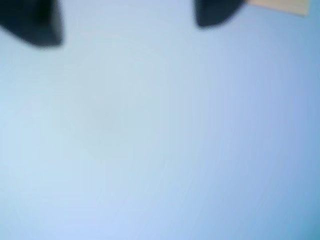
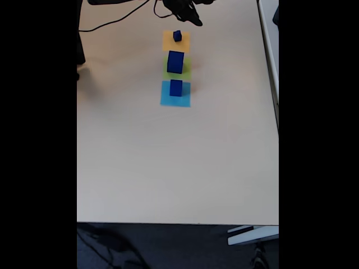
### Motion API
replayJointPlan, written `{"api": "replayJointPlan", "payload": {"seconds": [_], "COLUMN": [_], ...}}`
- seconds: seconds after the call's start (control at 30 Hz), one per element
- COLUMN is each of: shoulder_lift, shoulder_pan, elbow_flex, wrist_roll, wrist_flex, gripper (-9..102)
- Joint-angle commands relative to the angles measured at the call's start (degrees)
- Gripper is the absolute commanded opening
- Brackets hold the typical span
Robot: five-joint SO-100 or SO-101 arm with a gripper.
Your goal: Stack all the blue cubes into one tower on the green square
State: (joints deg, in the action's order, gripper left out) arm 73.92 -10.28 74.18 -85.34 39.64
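Reaching down with its fingers partly open (holding nothing), the hand (image 2: 193,19) could bump the small cube (image 2: 177,36) off the orange square (image 2: 176,40).

Matt beige table (image 2: 168,168), flat paper green square (image 2: 187,72)

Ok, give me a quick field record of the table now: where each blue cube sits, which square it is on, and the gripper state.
large cube: on the green square, fixed view
medium cube: on the light-blue square
small cube: on the orange-yellow square
stacking: none yet, each cube alone on its own square
gripper: at the top of the fixed view, beyond the orange-yellow square, holding nothing
jaws: apart in the wrist view, two dark fingertips over a blurred pale blue surface
table: beige
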Motion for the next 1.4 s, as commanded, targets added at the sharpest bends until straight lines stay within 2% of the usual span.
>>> {"api": "replayJointPlan", "payload": {"seconds": [0.0,0.17,0.37,0.53,0.67,0.9,1.2,1.37], "shoulder_lift": [7.12,9.84,10.28,13.10,15.03,17.58,15.91,14.41], "shoulder_pan": [6.15,12.30,16.70,17.67,17.67,19.42,21.53,20.92], "elbow_flex": [-2.37,2.02,2.20,9.67,14.50,22.68,30.32,30.32], "wrist_roll": [5.62,12.66,16.44,14.41,13.71,13.18,14.24,13.71], "wrist_flex": [-0.88,-0.79,3.96,3.43,3.78,3.34,-5.36,-7.47], "gripper": [20,23,23,23,28,30,31,31]}}
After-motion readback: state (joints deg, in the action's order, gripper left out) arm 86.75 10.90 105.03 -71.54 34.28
